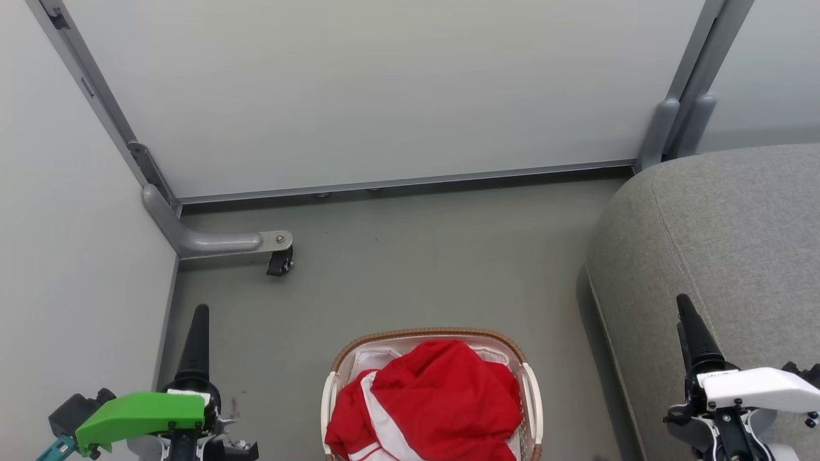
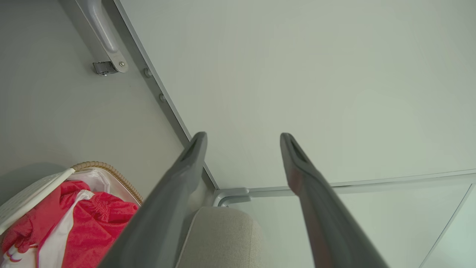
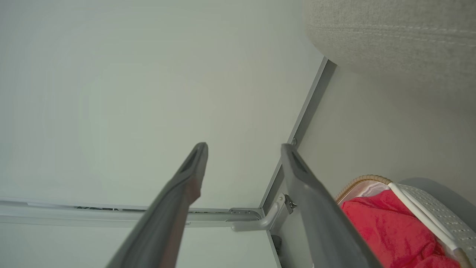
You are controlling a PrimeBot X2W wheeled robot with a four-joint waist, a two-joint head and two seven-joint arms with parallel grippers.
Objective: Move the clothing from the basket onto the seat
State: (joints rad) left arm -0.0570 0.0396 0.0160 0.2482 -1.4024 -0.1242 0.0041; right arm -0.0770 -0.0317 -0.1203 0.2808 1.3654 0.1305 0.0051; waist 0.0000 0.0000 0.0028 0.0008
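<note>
Filling oval woven-rimmed basket [image 1: 435, 332], crumpled red clothing [image 1: 442, 397], left gripper [image 2: 243, 136], right gripper [image 3: 244, 146] both parted

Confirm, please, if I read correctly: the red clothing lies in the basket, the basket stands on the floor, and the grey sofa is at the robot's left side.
One thing is wrong: the grey sofa is at the robot's right side, not its left, as the head view shows. The red clothing does lie in the basket, which stands on the floor.
</note>
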